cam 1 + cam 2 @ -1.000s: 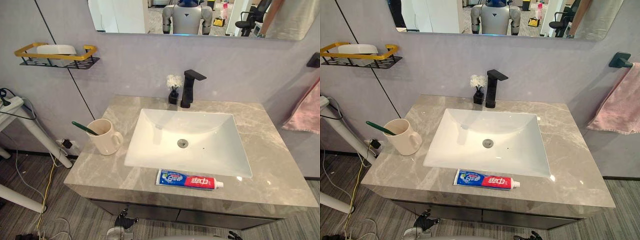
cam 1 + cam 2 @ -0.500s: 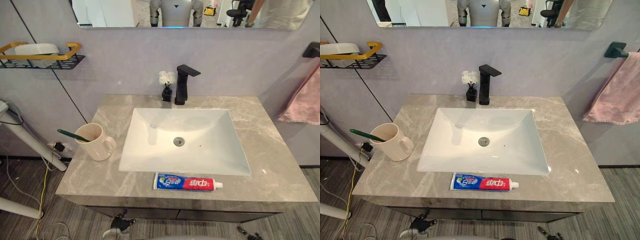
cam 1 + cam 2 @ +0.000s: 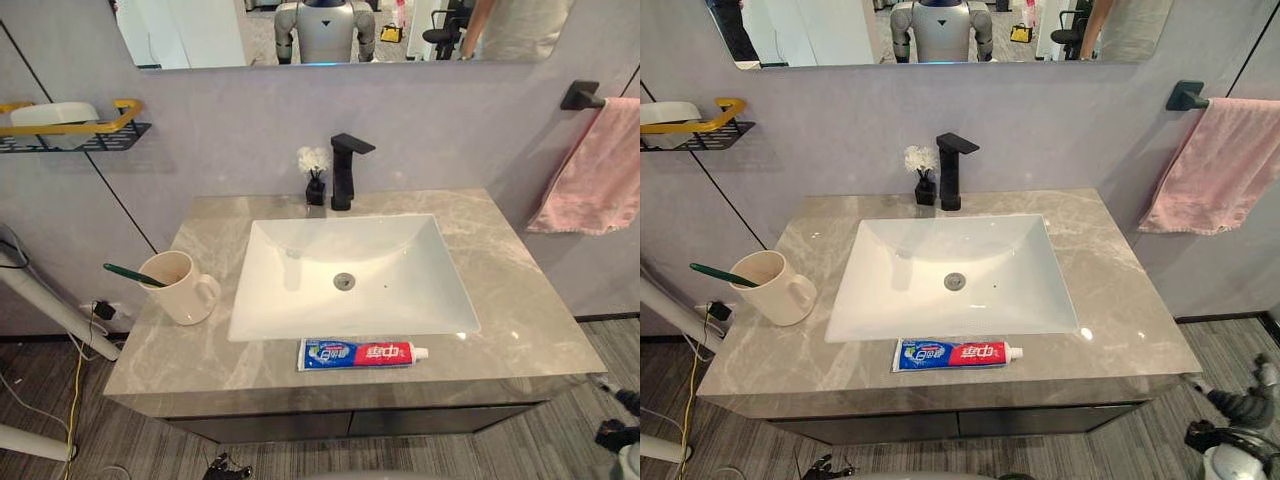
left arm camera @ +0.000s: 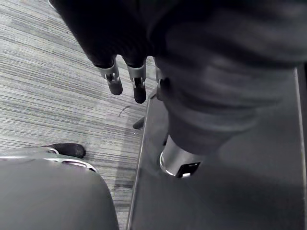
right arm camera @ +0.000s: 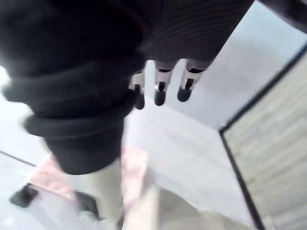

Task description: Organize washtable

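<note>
Two hands hang by our counter (image 3: pixel 520 300): left hand (image 4: pixel 114 79) below its front, right hand (image 5: pixel 159 88) beside its right front corner, fingers loose, empty. Toothpaste (image 3: pixel 362 353) lies before the sink (image 3: pixel 400 255); toothbrush (image 3: pixel 133 274) stands in the mug (image 3: pixel 182 295), left.

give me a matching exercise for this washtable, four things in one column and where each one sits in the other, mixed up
Things
1. toothpaste tube
2. mug
3. faucet
4. pink towel

Places
A. behind the basin, by the wall
B. hanging from the wall bar, right of the counter
C. lying flat along the counter's front edge
D. on the counter left of the basin, with a toothbrush in it

Pairs: 1-C, 2-D, 3-A, 4-B
</note>
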### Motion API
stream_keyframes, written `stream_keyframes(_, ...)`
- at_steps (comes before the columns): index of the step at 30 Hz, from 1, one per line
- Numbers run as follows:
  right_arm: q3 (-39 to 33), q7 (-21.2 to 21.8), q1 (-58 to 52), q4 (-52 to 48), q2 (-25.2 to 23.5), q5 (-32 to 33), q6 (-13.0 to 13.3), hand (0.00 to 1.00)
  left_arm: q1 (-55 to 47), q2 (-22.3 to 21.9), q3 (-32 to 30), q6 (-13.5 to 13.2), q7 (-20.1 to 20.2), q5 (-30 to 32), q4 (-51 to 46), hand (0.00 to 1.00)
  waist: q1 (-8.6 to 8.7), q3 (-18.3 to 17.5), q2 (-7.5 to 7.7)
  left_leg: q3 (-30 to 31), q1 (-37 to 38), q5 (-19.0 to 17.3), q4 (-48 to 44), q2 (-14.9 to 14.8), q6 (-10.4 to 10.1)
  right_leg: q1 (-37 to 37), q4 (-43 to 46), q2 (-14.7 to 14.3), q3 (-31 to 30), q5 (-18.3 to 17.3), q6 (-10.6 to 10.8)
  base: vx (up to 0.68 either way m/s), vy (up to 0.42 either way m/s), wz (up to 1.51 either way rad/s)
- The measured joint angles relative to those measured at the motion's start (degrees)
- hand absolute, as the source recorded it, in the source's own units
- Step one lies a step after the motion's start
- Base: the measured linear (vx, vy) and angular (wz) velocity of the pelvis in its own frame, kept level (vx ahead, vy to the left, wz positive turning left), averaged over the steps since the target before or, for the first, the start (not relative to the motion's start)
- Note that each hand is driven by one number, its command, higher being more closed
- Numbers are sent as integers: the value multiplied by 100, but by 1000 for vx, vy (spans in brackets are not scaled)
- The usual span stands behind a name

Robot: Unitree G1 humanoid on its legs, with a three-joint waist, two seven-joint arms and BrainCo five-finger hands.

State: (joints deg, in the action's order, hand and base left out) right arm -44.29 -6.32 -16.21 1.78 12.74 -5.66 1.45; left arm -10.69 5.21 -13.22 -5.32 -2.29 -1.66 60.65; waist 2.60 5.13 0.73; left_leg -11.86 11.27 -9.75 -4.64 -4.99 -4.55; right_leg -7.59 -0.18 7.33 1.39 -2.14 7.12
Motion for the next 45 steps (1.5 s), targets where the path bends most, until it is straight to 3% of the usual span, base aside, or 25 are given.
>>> stream_keyframes(6,-256,54,235,-1667,298,-410,47,0,-143,-25,-11,0,109,-47,-69,0,97,-56,78,-59,68,7,27,0,0,2,32,-9,-64,-1,0,-10,-12,-6)
stream_keyframes(10,560,229,706,-2269,1151,-400,305,0,-186,-6,30,-20,154,-68,-91,0,107,-94,157,-93,130,4,26,6,0,2,88,-9,-126,-3,1,-60,-12,-7)
stream_keyframes(13,1684,593,1055,-2535,1918,-257,737,0,-165,37,168,-52,229,-172,-87,0,-7,-120,193,-56,127,5,33,10,0,0,114,-5,-111,-4,1,-62,-20,5)
stream_keyframes(15,2882,1011,1301,-2553,2403,167,1008,0,-175,78,252,-121,237,-223,-79,0,-56,-158,235,92,63,34,46,24,9,-12,116,13,24,-8,-1,-30,-30,25)
stream_keyframes(16,3218,1105,1364,-2533,2519,231,1054,0,-174,79,254,-133,237,-223,-76,0,-71,-161,240,108,55,54,43,30,13,-5,115,18,40,-8,-1,0,-29,24)
stream_keyframes(18,4453,1719,1621,-2277,2825,576,1143,0,-152,115,361,-154,239,-222,-52,0,-204,-178,241,222,11,104,56,51,35,-24,107,40,147,-11,2,6,-27,23)
stream_keyframes(24,6124,2465,2168,-1392,2805,974,939,0,-53,316,810,-146,353,-218,115,0,-511,-189,294,446,-121,169,56,122,79,-47,77,115,376,-17,12,-2,-13,22)
stream_keyframes(28,6900,2761,2298,-1149,2610,1088,781,0,-28,426,1033,-144,359,-216,241,0,-521,-165,359,586,-163,202,59,130,70,-119,14,122,518,-16,12,-13,-28,18)
stream_keyframes(40,7609,3273,2533,-1106,2585,899,464,0,92,505,1298,-148,373,-228,420,0,-523,-21,348,682,-206,253,63,129,63,-129,6,115,606,-3,0,-28,-16,4)
stream_keyframes(45,7458,3131,2498,-1120,2521,-107,465,0,142,510,1307,-117,376,-389,460,0,-509,61,343,682,-205,253,62,128,63,-135,-7,113,607,2,-3,0,0,0)
